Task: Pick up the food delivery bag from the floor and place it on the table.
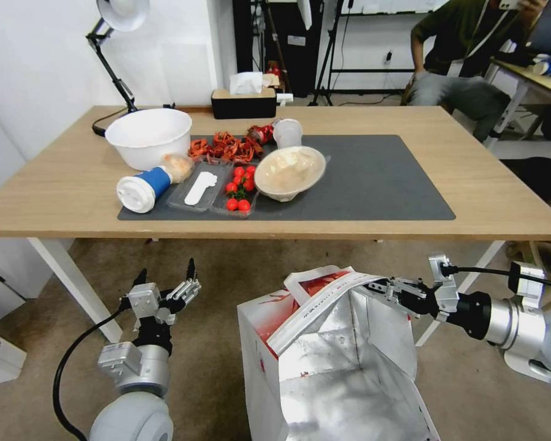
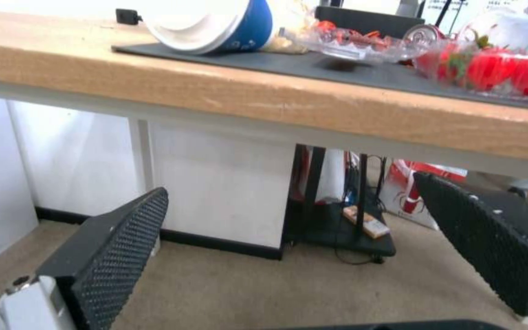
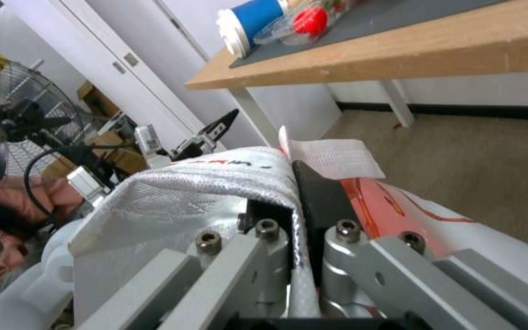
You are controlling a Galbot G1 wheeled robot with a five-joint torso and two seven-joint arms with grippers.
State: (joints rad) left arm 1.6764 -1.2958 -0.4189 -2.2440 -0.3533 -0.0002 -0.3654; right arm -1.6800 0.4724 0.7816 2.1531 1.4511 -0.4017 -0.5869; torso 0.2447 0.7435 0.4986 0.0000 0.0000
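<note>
Right gripper point(image 1: 378, 285) pinches the food delivery bag point(image 1: 343, 361) rim, below the table point(image 1: 471, 184) edge. Left gripper point(image 1: 165, 277) spread, empty, beside it.

White bowl point(image 1: 148, 136), cherry tomatoes point(image 1: 239, 187)

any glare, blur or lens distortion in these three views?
Head view: the table edge bows, a wide-angle effect, and the foil lining of the food delivery bag reflects light brightly. Left wrist view: soft; the open left gripper finger pads are fairly sharp. Right wrist view: the right gripper, shut on the bag rim, is sharp; the background fan is soft.
</note>
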